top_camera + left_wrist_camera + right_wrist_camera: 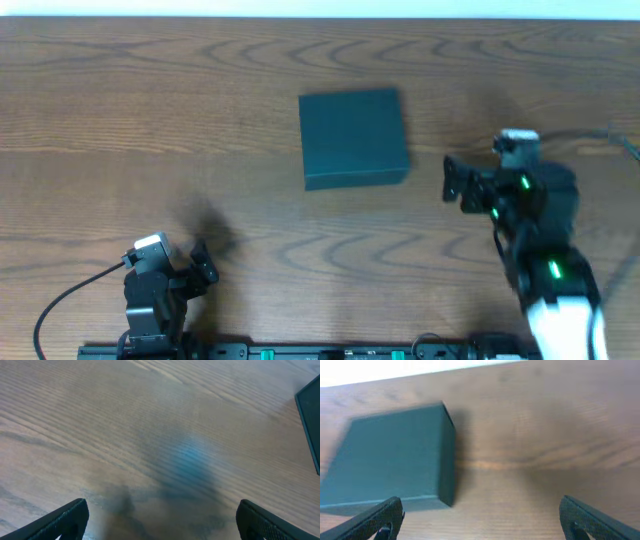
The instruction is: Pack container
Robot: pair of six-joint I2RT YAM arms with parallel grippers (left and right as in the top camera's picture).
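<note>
- While the container (353, 137) lies closed on the wooden desk (150, 110), a little right of centre and toward the far side, neither arm touches it.
- The right tool (455, 182) stands just to the right of the container, apart from it, with its fingers spread and nothing between them; in the right wrist view the box fills the left half and bare desk lies between the finger tips.
- The left tool (205, 262) rests at the near left, well apart from the container, also spread and empty; its wrist view shows only desk grain and a dark corner of the box at the far right edge.
- No snack packets or other goods to pack show in any view, so what goes inside cannot be told.
- Risk, as a judgement: the box is light-looking and lies loose, so a sideways push from the right tool would likely slide or turn it rather than lift the lid. A one-handed pull on the flap could drag the whole box unless the other tool steadies it.
- Which edge carries the flap hinge cannot be made out, so reaching for the wrong side could waste the move.
- The container is close to square from overhead, its slightly longer axis running left to right, turned a touch off the desk edge; its lid faces up.
</note>
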